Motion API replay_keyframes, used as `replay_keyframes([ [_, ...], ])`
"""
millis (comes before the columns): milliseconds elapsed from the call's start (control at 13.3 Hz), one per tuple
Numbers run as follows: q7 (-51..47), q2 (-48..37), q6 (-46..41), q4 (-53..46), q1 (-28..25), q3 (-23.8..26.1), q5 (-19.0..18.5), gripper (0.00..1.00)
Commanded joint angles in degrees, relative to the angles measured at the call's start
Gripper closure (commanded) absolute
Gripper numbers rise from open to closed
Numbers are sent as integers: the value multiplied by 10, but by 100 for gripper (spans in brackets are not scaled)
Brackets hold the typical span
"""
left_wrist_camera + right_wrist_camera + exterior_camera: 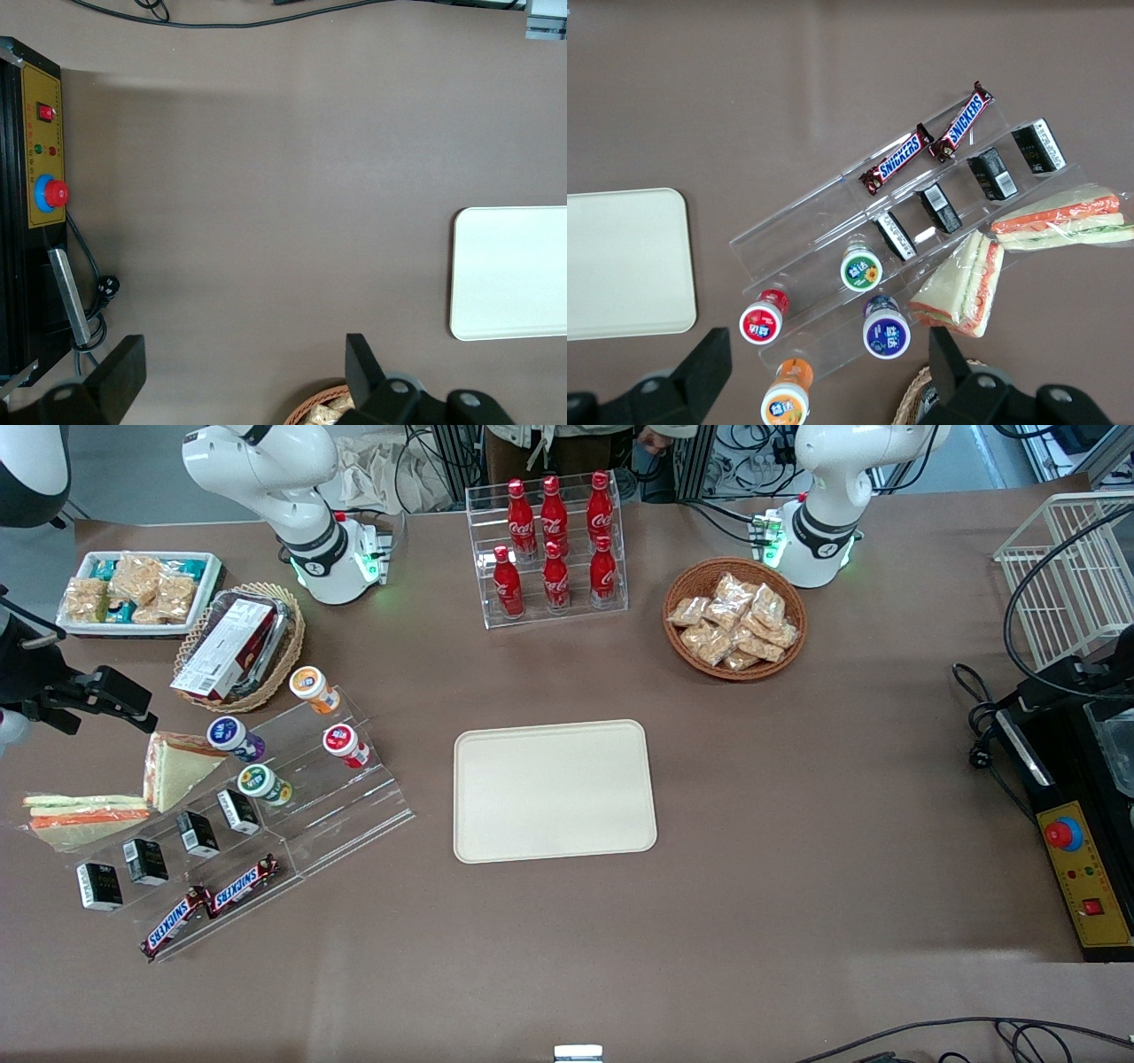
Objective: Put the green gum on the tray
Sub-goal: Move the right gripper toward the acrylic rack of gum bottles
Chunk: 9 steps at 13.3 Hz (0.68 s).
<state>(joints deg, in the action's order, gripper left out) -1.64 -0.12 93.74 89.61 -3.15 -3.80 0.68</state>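
Note:
The green gum (pixel 259 782) stands on the middle step of a clear stepped stand (pixel 354 802), its white lid with a green-and-yellow mark facing up; it also shows in the right wrist view (pixel 861 268). The cream tray (pixel 554 790) lies flat at the table's middle with nothing on it, and its rim shows in the right wrist view (pixel 620 266) and the left wrist view (pixel 514 270). My right gripper (pixel 115 698) hovers high above the working arm's end of the table, beside the stand. In the right wrist view the gripper (pixel 828 372) is wide open and holds nothing.
On the stand are a purple bottle (pixel 232 737), a red bottle (pixel 344 744), an orange bottle (pixel 312 688), several black boxes (pixel 197 833) and two Snickers bars (pixel 213 903). Wrapped sandwiches (pixel 173 766) lie beside it. A cola rack (pixel 554 549) and a snack basket (pixel 733 618) stand farther back.

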Motion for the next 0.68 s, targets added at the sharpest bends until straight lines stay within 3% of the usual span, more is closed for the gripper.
replay_keyframes([
  [0,9,6,-7,-6,0,0,-1,1],
  [226,19,9,-7,-6,0,0,1,1],
  [376,145,14,-4,-5,6,-3,1,1],
  [602,218,24,7,10,5,-26,1,1],
])
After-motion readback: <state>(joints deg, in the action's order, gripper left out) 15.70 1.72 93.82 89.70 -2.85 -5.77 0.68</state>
